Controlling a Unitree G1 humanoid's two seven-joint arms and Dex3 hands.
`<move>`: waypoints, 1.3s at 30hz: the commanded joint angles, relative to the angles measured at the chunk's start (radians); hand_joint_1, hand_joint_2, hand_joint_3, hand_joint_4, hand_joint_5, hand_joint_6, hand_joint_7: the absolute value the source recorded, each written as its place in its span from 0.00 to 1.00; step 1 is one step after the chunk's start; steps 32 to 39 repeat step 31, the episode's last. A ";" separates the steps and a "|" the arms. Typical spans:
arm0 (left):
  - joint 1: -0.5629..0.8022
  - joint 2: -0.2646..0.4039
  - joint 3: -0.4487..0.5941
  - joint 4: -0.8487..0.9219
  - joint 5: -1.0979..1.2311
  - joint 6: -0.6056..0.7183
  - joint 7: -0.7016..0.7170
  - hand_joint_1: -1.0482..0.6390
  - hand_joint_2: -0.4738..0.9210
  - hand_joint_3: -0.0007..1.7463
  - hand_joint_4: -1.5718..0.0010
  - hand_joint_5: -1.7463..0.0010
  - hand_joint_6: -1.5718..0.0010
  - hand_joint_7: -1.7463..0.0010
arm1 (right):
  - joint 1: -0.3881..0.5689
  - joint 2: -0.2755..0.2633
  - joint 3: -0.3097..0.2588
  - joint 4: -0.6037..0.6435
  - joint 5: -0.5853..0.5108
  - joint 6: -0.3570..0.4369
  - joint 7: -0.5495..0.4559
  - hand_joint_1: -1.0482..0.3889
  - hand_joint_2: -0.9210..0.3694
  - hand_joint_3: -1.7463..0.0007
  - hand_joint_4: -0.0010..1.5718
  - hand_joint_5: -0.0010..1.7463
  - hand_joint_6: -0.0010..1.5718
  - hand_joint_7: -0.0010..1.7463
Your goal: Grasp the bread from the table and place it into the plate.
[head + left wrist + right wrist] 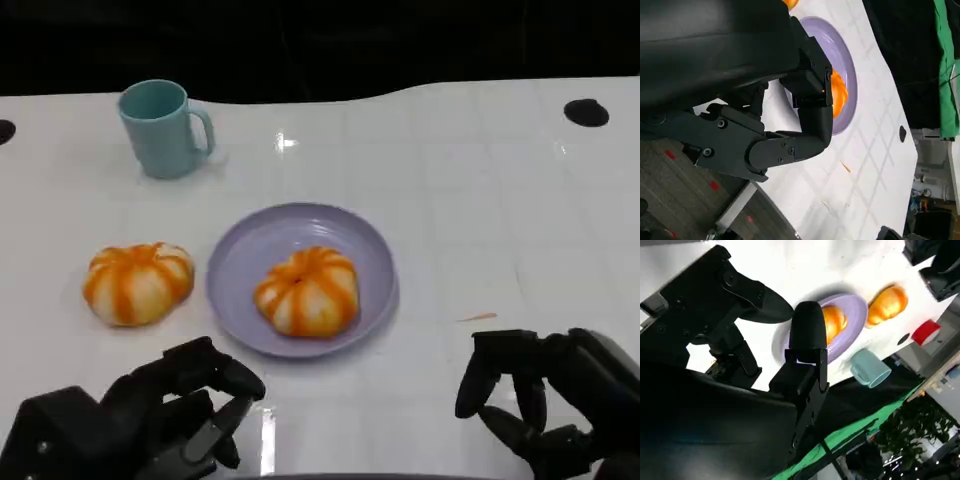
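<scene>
The black left hand (165,410) hovers low at the table's near edge with its fingers nearly closed and nothing in them, and the black right hand (545,395) sits at the near right, fingers likewise nearly closed and empty. Just beyond the left hand, one round orange-and-white striped bread roll (307,290) lies inside the shallow lilac plate (235,270). A second striped roll (138,282) rests on the white table (480,200) just left of the plate, with a teal plastic mug (162,128) standing farther back.
</scene>
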 commanded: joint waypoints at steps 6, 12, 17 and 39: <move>-0.009 0.012 0.010 0.024 -0.002 -0.015 -0.008 0.37 1.00 0.27 0.59 0.00 0.60 0.24 | -0.010 -0.019 -0.013 0.073 -0.034 -0.041 -0.032 0.65 0.42 0.35 0.61 1.00 0.54 0.80; -0.012 0.014 0.015 0.048 -0.004 -0.038 -0.010 0.38 1.00 0.27 0.59 0.00 0.60 0.24 | -0.027 -0.023 -0.012 0.116 -0.047 -0.076 -0.046 0.65 0.40 0.37 0.63 1.00 0.53 0.88; -0.018 0.016 0.022 0.076 -0.008 -0.065 -0.020 0.39 1.00 0.28 0.59 0.00 0.61 0.23 | -0.035 -0.019 -0.001 0.116 -0.081 -0.066 -0.048 0.66 0.41 0.36 0.63 1.00 0.53 0.89; -0.024 0.022 0.027 0.085 -0.009 -0.071 -0.025 0.38 1.00 0.26 0.58 0.00 0.60 0.23 | -0.039 -0.009 0.013 0.113 -0.101 -0.055 -0.049 0.66 0.42 0.36 0.62 1.00 0.53 0.87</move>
